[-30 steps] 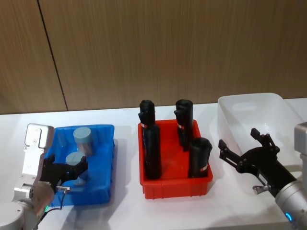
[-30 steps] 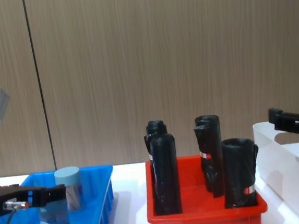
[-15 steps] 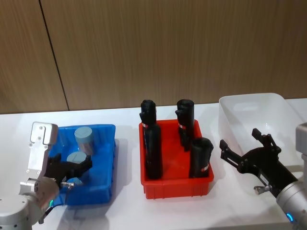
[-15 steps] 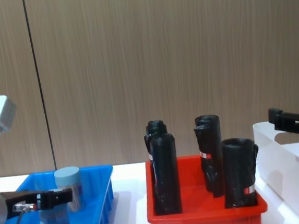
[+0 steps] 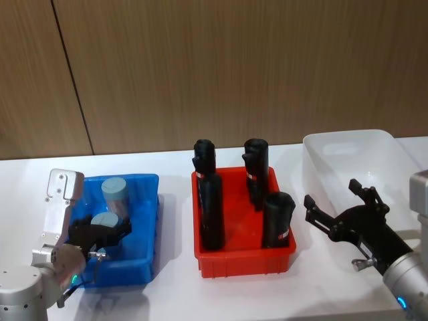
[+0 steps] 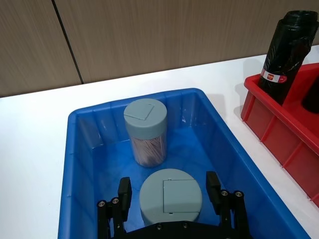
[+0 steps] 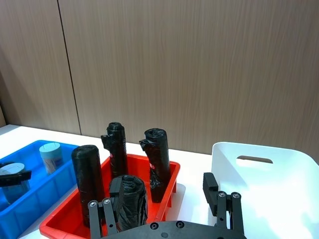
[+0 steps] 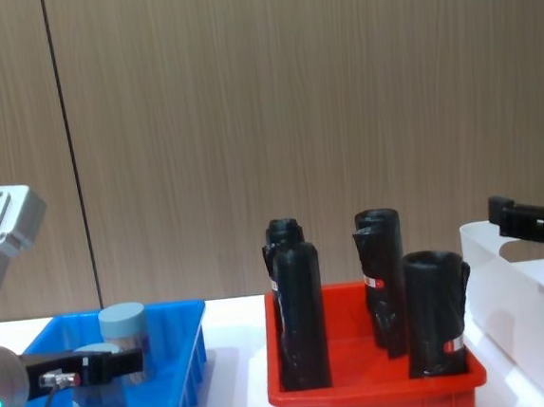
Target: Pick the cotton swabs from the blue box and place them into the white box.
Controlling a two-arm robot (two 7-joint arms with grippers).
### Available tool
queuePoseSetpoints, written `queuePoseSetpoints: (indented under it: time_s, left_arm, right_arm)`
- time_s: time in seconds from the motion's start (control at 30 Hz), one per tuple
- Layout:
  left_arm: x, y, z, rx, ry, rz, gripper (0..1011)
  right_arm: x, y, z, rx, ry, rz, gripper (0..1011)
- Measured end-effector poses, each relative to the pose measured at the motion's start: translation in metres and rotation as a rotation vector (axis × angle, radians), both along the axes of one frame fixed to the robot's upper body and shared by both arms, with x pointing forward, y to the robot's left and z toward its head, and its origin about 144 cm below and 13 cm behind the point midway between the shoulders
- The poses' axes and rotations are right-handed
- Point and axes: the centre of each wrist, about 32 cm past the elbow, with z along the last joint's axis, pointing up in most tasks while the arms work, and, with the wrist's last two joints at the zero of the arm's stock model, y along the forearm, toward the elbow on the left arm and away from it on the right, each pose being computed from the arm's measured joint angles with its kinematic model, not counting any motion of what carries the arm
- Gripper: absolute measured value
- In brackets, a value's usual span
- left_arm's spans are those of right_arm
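Left wrist view, left gripper (image 6: 168,188) fingers (image 6: 124,191) apart astride cotton swabs (image 6: 170,200); right gripper (image 5: 331,192) spread by white box (image 5: 348,136)

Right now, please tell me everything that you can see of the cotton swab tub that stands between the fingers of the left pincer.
The nearer tub is a short cylinder with a flat, round, pale-blue lid bearing a faint square label; its side is mostly hidden. It stands upright on the floor of the blue box, in front of the second tub. The left pincer is open around it, its fingers on either side, with slim gaps showing.
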Motion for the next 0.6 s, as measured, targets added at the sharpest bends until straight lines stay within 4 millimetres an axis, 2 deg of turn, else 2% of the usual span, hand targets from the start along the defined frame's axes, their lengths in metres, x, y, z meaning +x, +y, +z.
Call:
queuePoseSetpoints:
  time_s: [0.1, 0.33, 0.4, 0.6]
  left_arm:
    - [0.0021, 0.0001, -0.0014, -0.003, 0.003, -0.005, 927]
    - [0.0055, 0.0007, -0.0034, -0.008, 0.004, -0.013, 699]
    - [0.0058, 0.0007, -0.0034, -0.009, 0.004, -0.014, 669]
    - [0.0066, 0.0010, -0.0035, -0.010, -0.001, -0.016, 666]
  right_arm:
    - [0.0000, 0.0000, 0.0000, 0.000, 0.000, 0.000, 1002]
    - [0.0000, 0.0000, 0.0000, 0.000, 0.000, 0.000, 1002]
    - [0.0000, 0.0000, 0.0000, 0.000, 0.000, 0.000, 1002]
    - [0.0000, 0.0000, 0.0000, 0.000, 0.000, 0.000, 1002]
